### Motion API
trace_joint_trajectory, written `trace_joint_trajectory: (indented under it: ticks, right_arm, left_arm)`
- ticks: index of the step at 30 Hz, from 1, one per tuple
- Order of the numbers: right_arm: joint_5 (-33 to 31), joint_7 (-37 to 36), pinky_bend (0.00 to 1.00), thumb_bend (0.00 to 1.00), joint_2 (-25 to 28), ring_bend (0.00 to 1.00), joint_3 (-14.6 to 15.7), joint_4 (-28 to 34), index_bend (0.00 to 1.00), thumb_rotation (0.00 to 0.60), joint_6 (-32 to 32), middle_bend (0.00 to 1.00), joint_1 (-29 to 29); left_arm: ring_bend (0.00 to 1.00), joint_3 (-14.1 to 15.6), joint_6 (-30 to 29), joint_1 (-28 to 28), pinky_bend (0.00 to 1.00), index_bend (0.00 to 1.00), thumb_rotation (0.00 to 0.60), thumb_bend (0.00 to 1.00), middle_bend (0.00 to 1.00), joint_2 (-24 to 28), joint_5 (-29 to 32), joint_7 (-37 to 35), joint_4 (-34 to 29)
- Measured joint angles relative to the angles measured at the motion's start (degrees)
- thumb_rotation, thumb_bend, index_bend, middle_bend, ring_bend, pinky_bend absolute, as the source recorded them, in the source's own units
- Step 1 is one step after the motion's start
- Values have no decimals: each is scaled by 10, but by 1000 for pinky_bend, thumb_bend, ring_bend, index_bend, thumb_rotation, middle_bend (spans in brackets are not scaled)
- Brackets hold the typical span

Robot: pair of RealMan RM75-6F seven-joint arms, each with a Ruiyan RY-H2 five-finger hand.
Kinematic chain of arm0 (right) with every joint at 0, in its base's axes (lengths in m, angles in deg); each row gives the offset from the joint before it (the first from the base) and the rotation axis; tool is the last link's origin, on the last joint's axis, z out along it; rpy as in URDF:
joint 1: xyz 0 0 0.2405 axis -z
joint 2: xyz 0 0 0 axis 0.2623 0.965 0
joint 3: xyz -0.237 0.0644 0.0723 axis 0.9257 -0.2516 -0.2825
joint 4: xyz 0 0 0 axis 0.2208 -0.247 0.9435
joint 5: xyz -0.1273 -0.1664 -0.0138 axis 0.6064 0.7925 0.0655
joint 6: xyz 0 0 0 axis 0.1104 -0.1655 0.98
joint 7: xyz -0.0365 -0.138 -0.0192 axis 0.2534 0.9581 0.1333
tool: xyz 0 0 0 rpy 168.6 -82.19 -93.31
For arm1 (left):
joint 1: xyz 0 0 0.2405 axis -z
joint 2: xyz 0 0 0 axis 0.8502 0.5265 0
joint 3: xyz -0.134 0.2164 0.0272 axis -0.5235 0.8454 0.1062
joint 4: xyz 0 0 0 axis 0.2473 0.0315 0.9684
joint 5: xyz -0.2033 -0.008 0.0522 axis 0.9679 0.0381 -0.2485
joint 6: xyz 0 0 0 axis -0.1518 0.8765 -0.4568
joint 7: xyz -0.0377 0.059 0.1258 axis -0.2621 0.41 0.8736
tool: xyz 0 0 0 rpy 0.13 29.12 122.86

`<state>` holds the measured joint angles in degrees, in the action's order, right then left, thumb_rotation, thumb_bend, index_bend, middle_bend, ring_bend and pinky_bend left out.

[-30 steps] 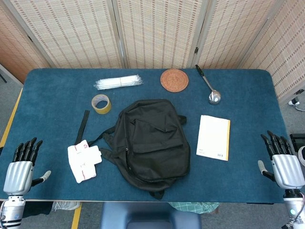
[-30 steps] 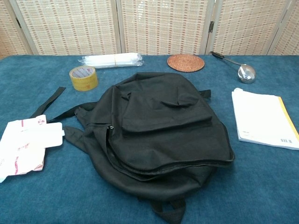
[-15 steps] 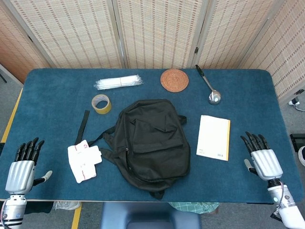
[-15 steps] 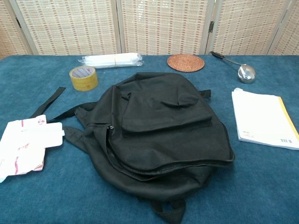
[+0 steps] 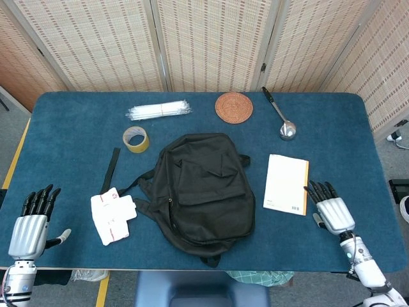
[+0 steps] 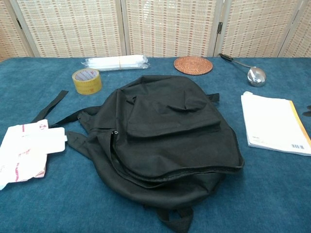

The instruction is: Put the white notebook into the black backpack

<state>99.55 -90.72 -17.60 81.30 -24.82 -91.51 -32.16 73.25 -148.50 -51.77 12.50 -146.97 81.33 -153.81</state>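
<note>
The black backpack (image 5: 203, 188) (image 6: 167, 145) lies flat at the table's middle, unzipped, straps trailing left. The white notebook (image 5: 286, 183) (image 6: 272, 123) with a yellow spine edge lies flat to its right. My right hand (image 5: 331, 209) is open, fingers spread, hovering just right of the notebook's near corner; only its dark fingertips (image 6: 307, 112) show at the right edge of the chest view. My left hand (image 5: 30, 224) is open at the near left table edge, far from both things, and not seen in the chest view.
A white packet (image 5: 112, 215) lies left of the backpack. A tape roll (image 5: 135, 139), a bundle of clear straws (image 5: 158, 110), a woven coaster (image 5: 234, 106) and a metal ladle (image 5: 280, 116) lie along the back. Folding screens stand behind the table.
My right hand has moved left and forward from the near right corner to beside the notebook. The left hand has barely moved. Backpack and notebook lie as before.
</note>
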Motion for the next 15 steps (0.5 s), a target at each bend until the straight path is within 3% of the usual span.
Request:
trace_joint_trajectory:
  ticks: [9, 15]
  right_arm:
    - [22, -58, 0, 445, -70, 70, 11, -116, 0, 600, 2, 0, -26]
    - [26, -89, 0, 445, -97, 74, 14, -161, 0, 600, -4, 0, -34]
  left_arm:
    - [38, 0, 3, 0, 0, 60, 600, 220, 43, 2, 4, 4, -5]
    - [38, 0, 4, 1, 0, 60, 600, 221, 43, 2, 5, 6, -7]
